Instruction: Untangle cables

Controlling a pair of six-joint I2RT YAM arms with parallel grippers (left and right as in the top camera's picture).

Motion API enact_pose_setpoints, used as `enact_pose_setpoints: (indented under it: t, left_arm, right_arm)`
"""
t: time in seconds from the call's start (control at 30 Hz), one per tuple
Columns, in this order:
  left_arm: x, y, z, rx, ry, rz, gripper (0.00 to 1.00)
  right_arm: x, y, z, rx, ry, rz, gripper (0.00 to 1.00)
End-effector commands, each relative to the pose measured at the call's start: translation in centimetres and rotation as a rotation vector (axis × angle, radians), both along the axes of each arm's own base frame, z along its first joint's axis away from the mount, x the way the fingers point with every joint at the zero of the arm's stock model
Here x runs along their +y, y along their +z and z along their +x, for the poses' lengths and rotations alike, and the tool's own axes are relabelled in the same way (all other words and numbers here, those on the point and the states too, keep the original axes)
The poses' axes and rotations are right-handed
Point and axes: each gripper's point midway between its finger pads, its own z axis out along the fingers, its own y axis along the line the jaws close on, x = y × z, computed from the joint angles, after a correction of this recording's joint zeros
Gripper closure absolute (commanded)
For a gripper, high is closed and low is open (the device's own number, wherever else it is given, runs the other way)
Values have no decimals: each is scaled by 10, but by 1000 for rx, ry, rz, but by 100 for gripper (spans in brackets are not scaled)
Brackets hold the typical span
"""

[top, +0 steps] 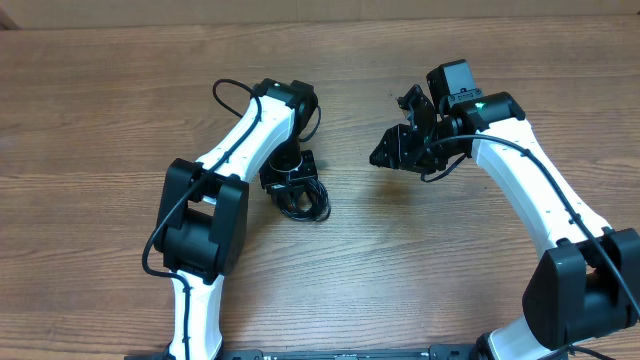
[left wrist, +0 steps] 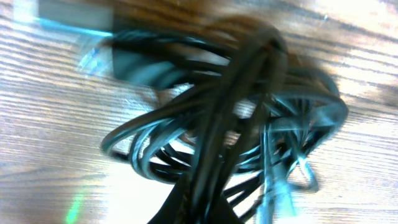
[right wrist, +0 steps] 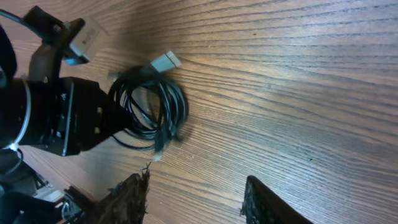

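Observation:
The cables (top: 311,206) are a small knot of thin black loops lying on the wooden table just left of centre. My left gripper (top: 289,184) reaches down onto the bundle's far edge. In the left wrist view its fingers (left wrist: 202,210) are closed around several strands of the cables (left wrist: 249,118), which fan out in blurred loops. My right gripper (top: 398,148) hovers to the right of the bundle, apart from it. Its fingers (right wrist: 196,199) are open and empty. The right wrist view shows the cables (right wrist: 155,115) with a pale connector plug (right wrist: 165,61) sticking out.
The wooden table (top: 420,260) stretches all round the bundle. The left arm's thick black wire (top: 228,92) loops behind its wrist. The right arm's wrist camera block (top: 452,78) sits high at the back right.

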Motion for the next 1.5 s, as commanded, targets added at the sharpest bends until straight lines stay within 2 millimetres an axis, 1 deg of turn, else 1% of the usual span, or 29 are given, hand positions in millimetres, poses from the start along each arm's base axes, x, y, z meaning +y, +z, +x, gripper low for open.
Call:
enact_pose_setpoints:
  t: [0.0,0.07,0.13,0.23,0.27,0.3,0.4,0.47,0.5,0.57,0.63,0.67,0.73,0.8,0.97,1.03,1.3,1.47]
  left_arm:
    - [5,-3,6,-8,-32,-7,96]
    - [5,0,11,-22,-78,-37,96]
    - [0,7,17,-36,-131,-100,96]
    - [-15,25,31,-100,-221,-229,96]
    - [-21,34,36,-133,-254,-277,96]
    - [-28,44,42,-170,-289,-328,96]
    - [-49,80,55,-287,-377,-479,96]
    - [-60,106,61,-357,-418,-562,96]
    - [-68,123,61,-402,-461,-623,96]
    - [-79,148,58,-467,-548,-722,96]
    - [-87,169,52,-520,-622,-805,96]
    - [-88,173,50,-531,-632,-814,96]
    - [-86,178,49,-541,-635,-808,96]
    - [-84,178,48,-536,-629,-805,96]
    - [-81,175,45,-514,-620,-795,96]
    - [-80,174,44,-506,-617,-790,96]
    - [-78,173,37,-472,-604,-791,96]
    - [-85,180,34,-470,-593,-856,96]
  right_arm:
    - [1,4,4,-17,1,-1,54]
    - [1,4,4,-17,1,-1,57]
    - [1,4,4,-18,1,-2,59]
    - [1,4,5,-23,1,0,60]
    - [2,4,6,-25,1,0,60]
    - [2,4,6,-28,1,1,60]
    - [2,4,7,-29,0,1,60]
    - [2,4,7,-29,0,1,60]
    - [2,5,7,-29,0,2,60]
    - [2,5,7,-28,1,6,61]
    - [5,7,6,-24,7,28,63]
    - [7,8,6,-25,12,41,63]
    - [11,11,7,-32,17,63,62]
    - [14,14,9,-44,24,85,61]
    - [35,33,10,-66,74,233,52]
    - [39,38,11,-81,87,265,52]
    - [42,42,16,-77,61,289,50]
    - [42,41,16,-77,60,285,46]
